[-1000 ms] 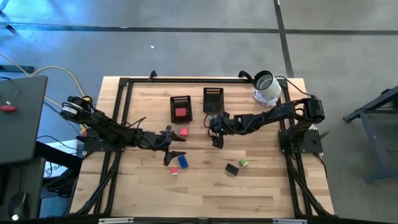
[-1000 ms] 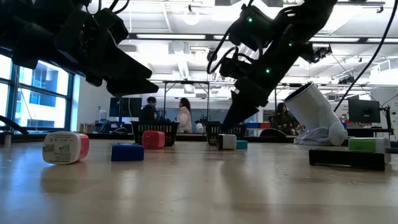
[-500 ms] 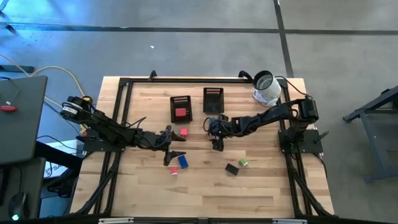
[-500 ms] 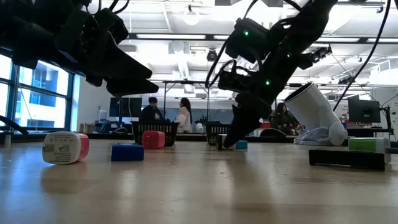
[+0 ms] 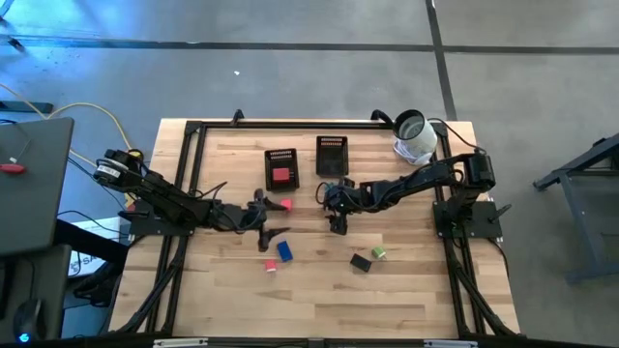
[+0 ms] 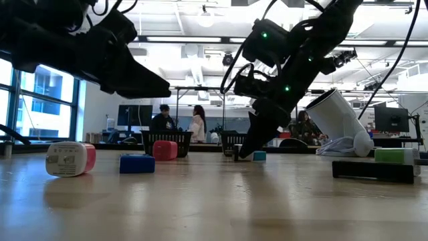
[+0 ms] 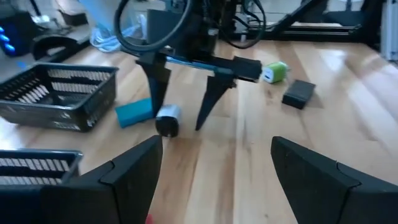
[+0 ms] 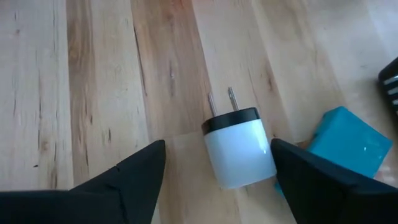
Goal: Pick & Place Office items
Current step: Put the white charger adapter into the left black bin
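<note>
The right arm reaches across the desk from its right edge toward the middle, its right pincer tipped steeply down near the surface, fingers spread. The left arm stretches in from the left, its left pincer raised, fingers parted wide.

Light wooden plank table with a black metal frame along its edges.

Lying on it:
- two black rectangular mesh trays, one at 11 o'clock of centre, the other at 12
- white cylinder with a dark opening, on its side, at 2
- pink block, just left of centre
- white plug adapter with a black face, beside a teal block
- blue block and small pink-and-white piece, at 7
- black block and green piece, at 5
</note>
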`<state>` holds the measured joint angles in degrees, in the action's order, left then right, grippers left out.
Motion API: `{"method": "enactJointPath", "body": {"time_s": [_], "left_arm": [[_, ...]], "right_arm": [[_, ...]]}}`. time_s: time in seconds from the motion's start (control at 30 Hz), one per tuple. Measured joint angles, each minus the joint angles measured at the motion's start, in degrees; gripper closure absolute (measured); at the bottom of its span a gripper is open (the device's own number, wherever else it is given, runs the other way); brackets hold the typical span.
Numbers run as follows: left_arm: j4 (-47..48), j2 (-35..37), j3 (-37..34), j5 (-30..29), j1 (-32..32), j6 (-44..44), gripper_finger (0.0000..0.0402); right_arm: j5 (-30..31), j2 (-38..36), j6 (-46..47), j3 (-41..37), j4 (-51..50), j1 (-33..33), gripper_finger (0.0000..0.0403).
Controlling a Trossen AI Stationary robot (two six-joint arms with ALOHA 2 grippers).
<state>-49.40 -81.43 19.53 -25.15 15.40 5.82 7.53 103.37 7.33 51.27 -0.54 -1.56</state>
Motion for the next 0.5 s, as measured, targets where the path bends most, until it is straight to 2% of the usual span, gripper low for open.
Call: {"method": "enactJointPath", "body": {"time_s": [0.13, 0.23, 0.33, 0.5], "left_arm": [[0.01, 0.00, 0.00, -5.74, 0.00, -3.27, 0.0108], [-0.05, 0.00, 0.00, -12.32, 0.00, -6.39, 0.0108], [-0.38, 0.00, 0.00, -18.26, 0.00, -9.60, 0.0108], [-1.66, 0.00, 0.00, -24.66, -0.02, -14.60, 0.0108]], "right_arm": [[0.04, 0.00, -0.07, 0.00, 0.00, -0.11, 0.0158], [0.20, 0.00, -0.07, 0.00, 0.02, -0.11, 0.0187], [0.22, 0.00, -0.09, 0.00, 0.11, -0.11, 0.0225], [0.04, 0.00, -0.11, 0.00, 1.22, -0.11, 0.0295]]}}
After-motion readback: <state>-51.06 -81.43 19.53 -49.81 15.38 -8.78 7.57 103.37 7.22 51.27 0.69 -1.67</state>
